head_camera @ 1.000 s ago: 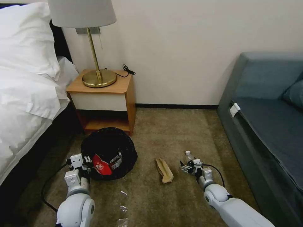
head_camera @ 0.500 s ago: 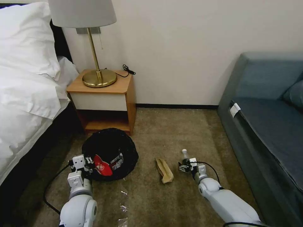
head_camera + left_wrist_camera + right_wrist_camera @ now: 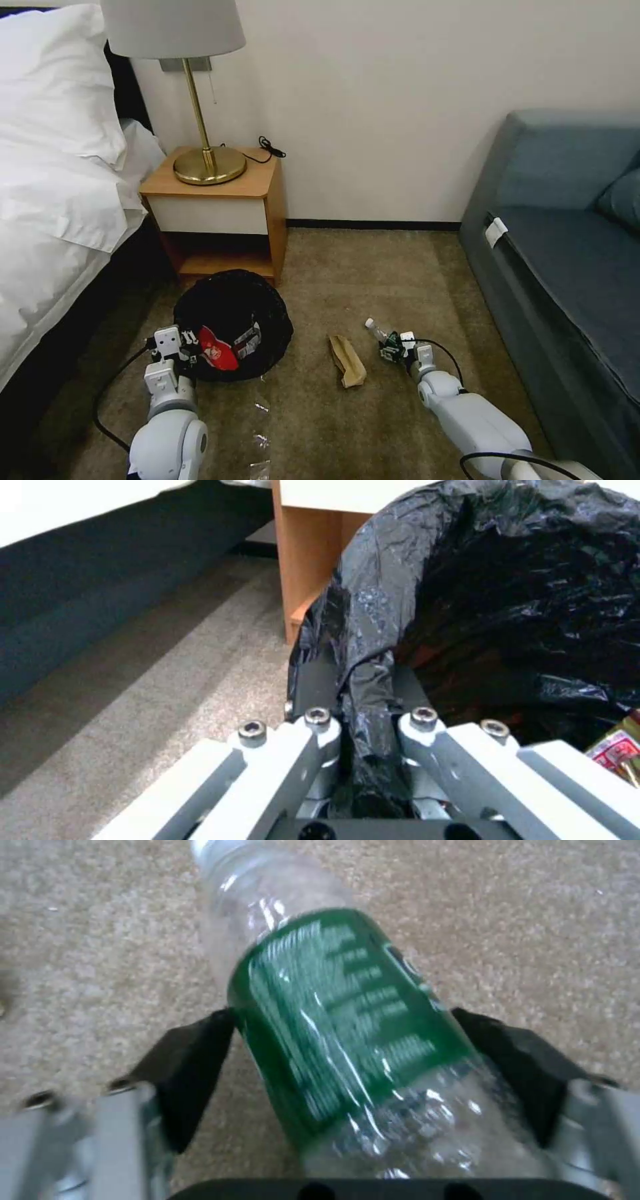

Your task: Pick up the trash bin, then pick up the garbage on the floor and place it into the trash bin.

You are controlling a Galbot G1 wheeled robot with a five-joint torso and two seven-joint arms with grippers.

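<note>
Open carpet [image 3: 373, 280] lies ahead. The right gripper [image 3: 389, 347] is closing around the bottle [image 3: 377, 329]; the left gripper [image 3: 190, 345] pinches the trash bin [image 3: 233, 300] rim.

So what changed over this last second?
The right claw, closing around the clear bottle, moved left toward the trash bin, tipping its cap leftward. The left claw kept its hold on the bin's rim; the brown wrapper stayed on the carpet.

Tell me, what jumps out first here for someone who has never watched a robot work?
Two white arms reach down to a tan carpet between a bed and a sofa. The left gripper pinches the bag-covered rim of the trash bin by the nightstand, with a red snack packet inside. The right gripper is closing around a clear plastic bottle with a green label, beside a tan paper piece on the floor.
</note>
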